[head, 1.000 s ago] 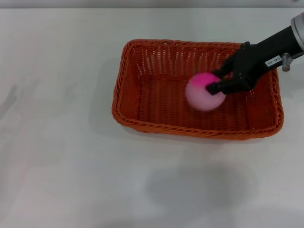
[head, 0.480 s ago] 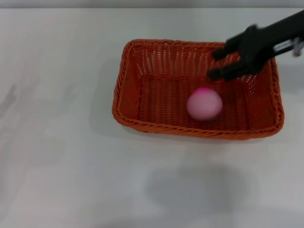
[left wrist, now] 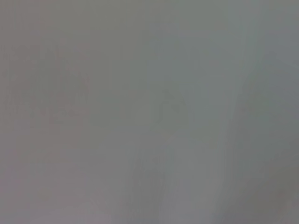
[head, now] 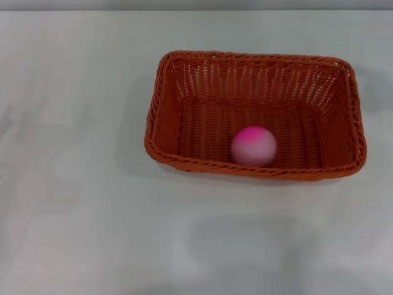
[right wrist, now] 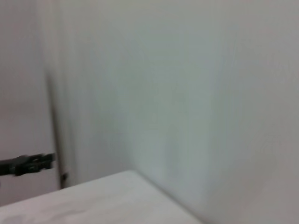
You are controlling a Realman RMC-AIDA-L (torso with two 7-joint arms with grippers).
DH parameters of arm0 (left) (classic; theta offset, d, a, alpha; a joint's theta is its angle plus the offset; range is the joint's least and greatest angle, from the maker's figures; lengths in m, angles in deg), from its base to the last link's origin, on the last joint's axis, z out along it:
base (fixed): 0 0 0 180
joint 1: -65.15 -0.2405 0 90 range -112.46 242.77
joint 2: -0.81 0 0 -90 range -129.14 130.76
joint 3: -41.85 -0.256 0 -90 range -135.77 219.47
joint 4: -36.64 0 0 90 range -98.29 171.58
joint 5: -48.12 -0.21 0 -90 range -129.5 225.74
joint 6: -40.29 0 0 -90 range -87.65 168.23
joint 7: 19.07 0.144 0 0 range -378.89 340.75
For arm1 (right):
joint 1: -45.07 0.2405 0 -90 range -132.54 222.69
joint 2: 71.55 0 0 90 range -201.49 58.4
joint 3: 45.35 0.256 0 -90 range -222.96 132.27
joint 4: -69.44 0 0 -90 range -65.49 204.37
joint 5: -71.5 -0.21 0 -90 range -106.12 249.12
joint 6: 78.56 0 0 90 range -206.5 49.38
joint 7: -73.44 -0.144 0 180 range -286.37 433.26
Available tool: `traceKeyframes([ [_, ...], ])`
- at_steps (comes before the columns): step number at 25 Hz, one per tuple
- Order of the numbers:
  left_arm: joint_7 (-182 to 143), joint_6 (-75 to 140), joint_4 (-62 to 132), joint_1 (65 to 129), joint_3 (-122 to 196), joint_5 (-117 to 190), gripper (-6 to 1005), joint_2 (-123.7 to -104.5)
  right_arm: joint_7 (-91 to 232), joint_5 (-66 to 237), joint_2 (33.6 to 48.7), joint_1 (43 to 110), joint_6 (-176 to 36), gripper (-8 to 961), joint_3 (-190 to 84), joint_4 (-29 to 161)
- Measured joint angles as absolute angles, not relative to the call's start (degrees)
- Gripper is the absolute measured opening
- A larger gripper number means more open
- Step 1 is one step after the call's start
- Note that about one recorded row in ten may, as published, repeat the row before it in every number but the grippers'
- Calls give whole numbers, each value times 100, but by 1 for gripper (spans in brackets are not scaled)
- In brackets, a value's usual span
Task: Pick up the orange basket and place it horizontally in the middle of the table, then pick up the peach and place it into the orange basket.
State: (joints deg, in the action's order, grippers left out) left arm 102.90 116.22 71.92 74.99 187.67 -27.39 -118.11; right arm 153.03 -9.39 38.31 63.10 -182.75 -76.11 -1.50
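The orange basket (head: 255, 114) lies lengthwise across the middle of the white table (head: 73, 203) in the head view. The peach (head: 253, 146), pink on top and pale below, rests on the basket floor close to the near wall, right of centre. Neither gripper shows in the head view. The left wrist view is a plain grey blur. The right wrist view holds only a pale wall, a strip of the table (right wrist: 107, 198) and the left gripper; no fingers of the right gripper appear in it.
The dark left gripper juts out at the edge of the right wrist view. White tabletop surrounds the basket on the left and in front.
The right gripper let go of the peach, rose and drew back to the right out of the head view. The peach dropped and rolled slightly left toward the basket's near wall.
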Motion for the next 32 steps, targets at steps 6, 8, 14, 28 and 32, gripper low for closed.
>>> traceKeyframes([
  [6,10384,11622,7205,7554,18894,-2617,868,-11810,16420,-907,4219,5923,-17921,606,-6809,674],
  [8,10441,11621,7206,7557,18905,-2549,867,-11810,17007,-930,4295,5814,-17639,605,-6694,1245],
  [14,10634,11530,7190,7560,18906,-2350,867,-11818,18878,-1150,4302,5833,-16919,604,-6133,3469],
  [28,10748,11339,7157,7603,18907,-2101,866,-11827,21397,-1704,4318,5921,-16066,601,-5479,5582],
  [32,10752,11321,7146,7646,18906,-2080,866,-11824,21503,-1798,4336,5925,-16019,600,-5476,5634],
])
